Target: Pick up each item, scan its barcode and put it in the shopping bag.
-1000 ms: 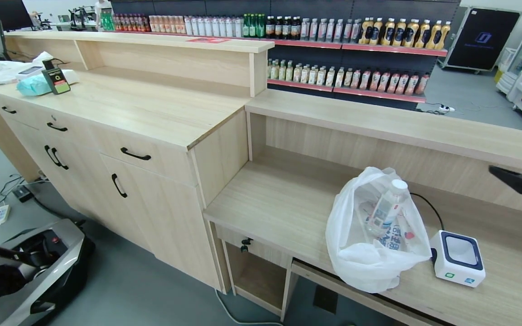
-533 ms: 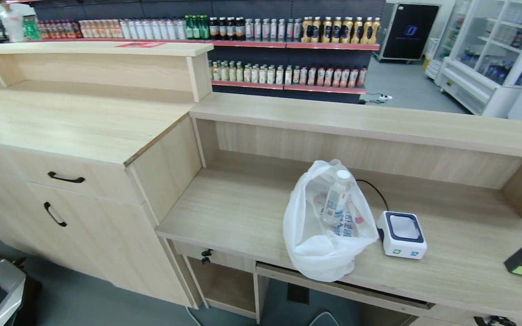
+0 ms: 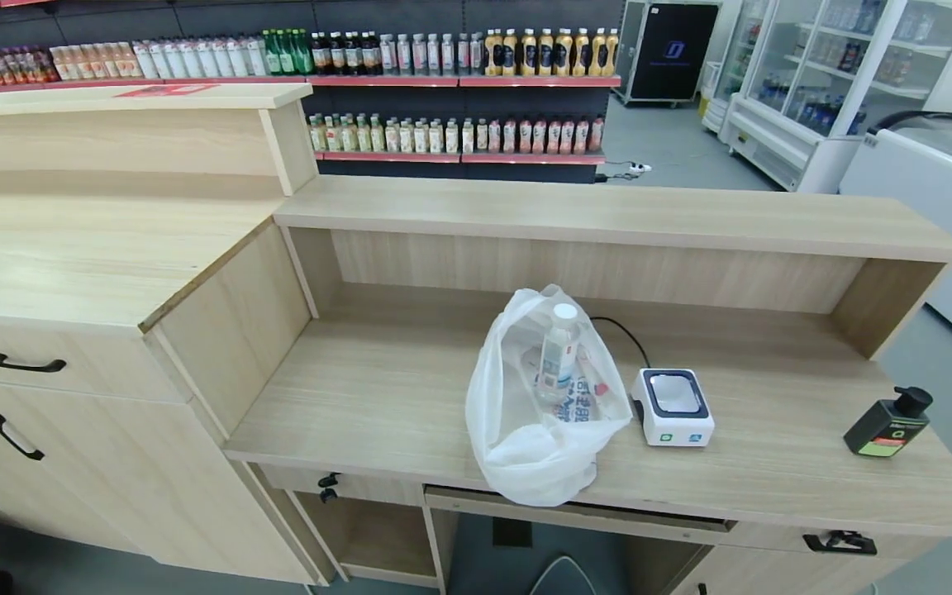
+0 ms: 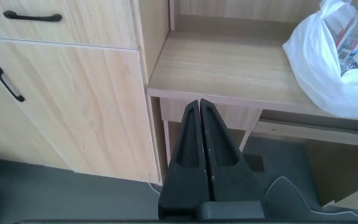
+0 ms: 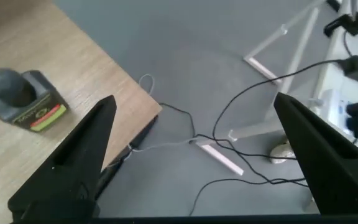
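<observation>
Left pincer [image 4: 199, 102]: its two fingers are pressed together with nothing between them. It hangs low in front of the surface [image 3: 393, 388], off to the left of the shopping bag [image 4: 328, 68].
Right pincer [image 5: 194, 106]: wide open and holding nothing. It is over the floor, well to the right of the bag, near the pump bottle [image 5: 33, 109].
Shopping bag: thin and white, it stands open close to the front edge. A clear bottle [image 3: 559, 351] with a white cap stands inside, with other packs I cannot make out.
Pump bottle: dark, with a red and green label. It stands upright well to the right of the bag, near the end of the surface. I think it is the item left to pick up.
Scanner [image 3: 673, 405]: a small white box just beside the bag, on its right. Its black cord runs behind the bag.
What could go wrong: the pump bottle is tall and near the edge, so a bump from an open finger could tip it or knock it to the floor. The bag is soft, so its mouth could fold shut when something goes in.
Surface: pale wood, with a raised ledge behind the bag and drawers to its left.
Room: a shop, with drink shelves [image 3: 443, 58] behind the bag and glass fridges [image 3: 806, 74] to the right.
</observation>
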Robot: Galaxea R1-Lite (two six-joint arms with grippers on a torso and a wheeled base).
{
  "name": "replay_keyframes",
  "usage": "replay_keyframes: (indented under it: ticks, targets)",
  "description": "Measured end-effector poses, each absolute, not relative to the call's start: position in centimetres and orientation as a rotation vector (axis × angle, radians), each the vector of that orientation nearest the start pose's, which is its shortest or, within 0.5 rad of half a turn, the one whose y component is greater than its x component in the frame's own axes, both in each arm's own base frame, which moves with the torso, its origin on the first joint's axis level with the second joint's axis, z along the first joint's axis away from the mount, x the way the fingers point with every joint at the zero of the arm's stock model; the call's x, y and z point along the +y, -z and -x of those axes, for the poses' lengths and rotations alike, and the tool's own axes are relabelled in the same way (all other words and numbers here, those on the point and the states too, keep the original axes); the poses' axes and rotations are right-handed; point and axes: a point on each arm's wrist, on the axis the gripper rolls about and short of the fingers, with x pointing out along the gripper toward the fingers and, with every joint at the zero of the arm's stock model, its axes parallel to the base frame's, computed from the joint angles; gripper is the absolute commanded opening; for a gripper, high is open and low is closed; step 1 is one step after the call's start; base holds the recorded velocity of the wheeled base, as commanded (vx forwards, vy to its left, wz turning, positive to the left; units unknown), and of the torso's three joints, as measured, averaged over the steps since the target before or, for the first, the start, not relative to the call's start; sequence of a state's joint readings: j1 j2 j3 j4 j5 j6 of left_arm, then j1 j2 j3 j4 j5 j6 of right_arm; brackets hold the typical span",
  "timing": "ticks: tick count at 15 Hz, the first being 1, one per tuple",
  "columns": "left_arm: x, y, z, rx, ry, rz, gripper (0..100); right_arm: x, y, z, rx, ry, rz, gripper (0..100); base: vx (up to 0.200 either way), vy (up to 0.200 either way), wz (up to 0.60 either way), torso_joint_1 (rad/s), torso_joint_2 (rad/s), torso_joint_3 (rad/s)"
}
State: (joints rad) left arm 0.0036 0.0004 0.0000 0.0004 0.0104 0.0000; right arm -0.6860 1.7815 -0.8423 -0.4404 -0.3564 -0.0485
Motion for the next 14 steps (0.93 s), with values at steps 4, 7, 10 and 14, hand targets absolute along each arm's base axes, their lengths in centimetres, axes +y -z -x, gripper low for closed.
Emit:
replay_keyframes:
  ticks: [4, 7, 10, 14]
  targets:
    - [0.0, -7.5, 2.3, 0.0, -0.014, 0.0, 0, -22.7, -11.5, -28.7, 0.524, 0.9, -0.118, 100, 0.0, 0.0, 0.0, 0.024, -0.05, -0.021]
    - [0.0, -7.5, 2.3, 0.0, -0.014, 0.0, 0, -22.7, -9.2, -31.1, 0.52, 0.821, -0.129, 100, 0.0, 0.0, 0.0, 0.0, 0.0, 0.0]
    - [0.0, -7.5, 2.3, 0.0, -0.014, 0.0, 0, -22.1, -7.6, -32.3, 0.547, 0.723, -0.148, 100, 0.0, 0.0, 0.0, 0.0, 0.0, 0.0]
    - [0.0, -7.5, 2.3, 0.0, -0.015, 0.0, 0, -20.7, -8.1, -33.6, 0.488, 0.603, -0.143, 100, 0.0, 0.0, 0.0, 0.0, 0.0, 0.0]
